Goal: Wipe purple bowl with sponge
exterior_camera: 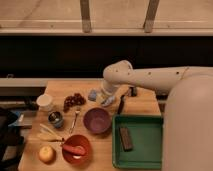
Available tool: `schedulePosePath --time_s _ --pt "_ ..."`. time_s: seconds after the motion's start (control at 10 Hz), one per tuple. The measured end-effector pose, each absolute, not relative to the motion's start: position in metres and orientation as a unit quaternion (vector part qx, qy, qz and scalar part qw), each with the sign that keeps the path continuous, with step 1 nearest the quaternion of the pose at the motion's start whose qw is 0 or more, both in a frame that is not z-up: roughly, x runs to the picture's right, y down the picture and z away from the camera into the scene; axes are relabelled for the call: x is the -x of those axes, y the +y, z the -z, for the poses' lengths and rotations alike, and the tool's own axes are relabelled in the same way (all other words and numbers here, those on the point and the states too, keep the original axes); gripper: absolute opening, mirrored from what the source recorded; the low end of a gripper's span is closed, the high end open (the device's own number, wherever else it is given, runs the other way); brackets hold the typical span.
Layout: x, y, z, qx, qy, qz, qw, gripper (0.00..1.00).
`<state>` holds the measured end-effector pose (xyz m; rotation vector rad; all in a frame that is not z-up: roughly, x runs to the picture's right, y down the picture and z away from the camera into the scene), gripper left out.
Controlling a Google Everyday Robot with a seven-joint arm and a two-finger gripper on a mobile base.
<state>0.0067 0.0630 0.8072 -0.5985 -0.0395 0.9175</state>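
The purple bowl [97,120] stands empty near the middle of the wooden table [145,104], in front of the gripper. My gripper [105,97] hangs low over the table just behind the bowl, at the end of the white arm [150,77] reaching in from the right. A light blue sponge-like piece [93,94] moves along with the gripper on its left. Another pale blue bit [109,102] shows at the gripper's lower right. I cannot tell which one the gripper holds.
A green tray [150,150] with a brown bar [125,138] sits front right. Grapes [73,100], a white cup [45,102], a metal can [55,119], a fork [75,120], a banana [47,133], a red bowl [82,142] and an apple [46,153] fill the left. A black tool [121,104] lies right of the gripper.
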Motion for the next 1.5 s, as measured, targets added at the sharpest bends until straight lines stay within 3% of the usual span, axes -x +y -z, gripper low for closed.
schedulePosePath --time_s 0.2,1.1,1.5 --pt "-0.015 0.086 -0.801 0.286 -0.014 -0.453 0.844 0.0" --pt "0.01 0.096 -0.798 0.283 0.02 -0.423 0.86 0.0" --pt "-0.029 0.138 -0.77 0.276 0.034 -0.443 0.852 0.0"
